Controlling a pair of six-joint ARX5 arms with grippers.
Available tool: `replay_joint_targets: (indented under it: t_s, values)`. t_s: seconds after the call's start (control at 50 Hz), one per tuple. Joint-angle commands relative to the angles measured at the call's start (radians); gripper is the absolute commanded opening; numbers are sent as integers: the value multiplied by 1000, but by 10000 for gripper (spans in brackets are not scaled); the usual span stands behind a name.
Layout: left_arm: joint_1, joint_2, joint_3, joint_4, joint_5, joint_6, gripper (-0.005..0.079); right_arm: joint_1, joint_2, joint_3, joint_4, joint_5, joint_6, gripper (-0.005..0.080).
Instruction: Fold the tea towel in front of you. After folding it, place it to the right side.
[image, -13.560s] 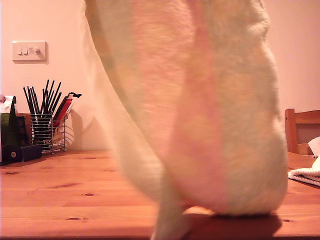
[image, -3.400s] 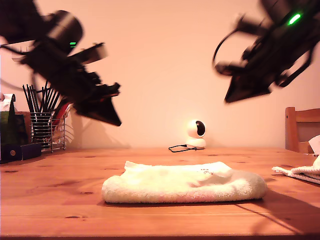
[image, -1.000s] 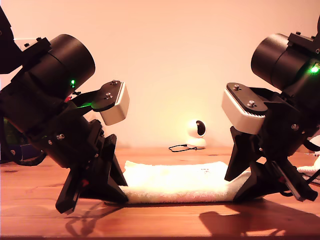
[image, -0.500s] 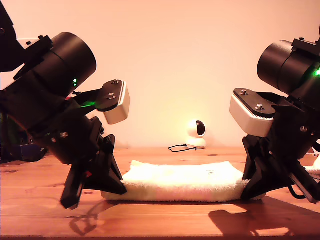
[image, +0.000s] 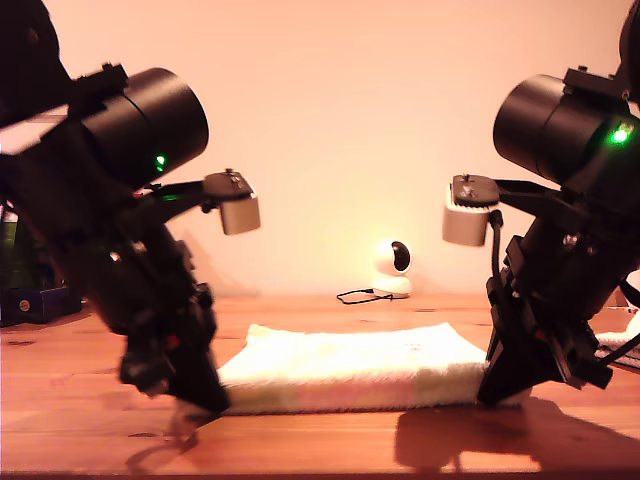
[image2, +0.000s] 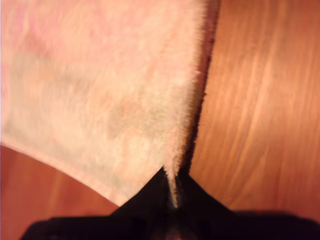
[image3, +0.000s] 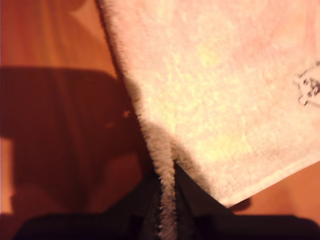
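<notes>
Table (image: 320, 450): bare pine. It carries the whole job, with free board in front of the work.

Arms: one arm (image: 110, 250) stands at the exterior view's left end of the cloth and one arm (image: 570, 260) at the exterior view's right end. Both are pitched down to the board. The wrist views do not settle which is first and which is second.

Tea towel (image: 350, 365): it lies flat on the table between the two arms, a low, long strip that appears to be doubled over once. It is not placed aside, so the fold is judged part done.

My first gripper (image2: 172, 197): its fingers are clamped on the towel's edge at a corner, with a thin ridge of pile nipped between them and bare wood just beside it.

My second gripper (image3: 167, 210): its fingers are likewise clamped on the towel's edge at a corner, with cloth on one side and shadowed board on the other.

Small white camera (image: 393, 268): it sits at the back of the table, well apart from the work.

Recommendation for the step in hand:
- Raise both ends together and level, keeping the strip lightly taut so it does not sag or twist.
- Check that each pinch holds every layer, since how many are caught cannot be read here.
- Carry the held edge squarely across onto the opposite edge.
- Set it down before either grip is released
</notes>
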Motion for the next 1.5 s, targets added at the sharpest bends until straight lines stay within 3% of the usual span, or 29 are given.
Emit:
replay_joint_targets:
  t_s: [0.0, 0.22, 0.58, 0.78, 1.08, 1.36, 1.48]
  values:
    - [10, -3, -48, -62, -18, -30, -24, 0, -12, -55, -50, 15, 27, -13]
    - [7, -132, -47, -172, -2, -91, -24, 50, -150, -55, -168, -23, 57, -13]
    - [4, -278, -43, -433, 306, -230, -24, 141, -349, -46, -418, -181, 119, -13]
    - [4, -278, -42, -531, 429, -231, -24, 154, -365, -4, -548, -266, 157, -13]
    - [13, -278, -4, -452, 418, -227, -24, 150, -365, 45, -451, -275, 194, -13]
    - [57, -277, 0, -312, 269, -191, -24, 84, -345, 47, -376, -233, 213, -13]
    - [84, -275, 0, -270, 257, -161, -24, 46, -317, 47, -343, -225, 213, -13]
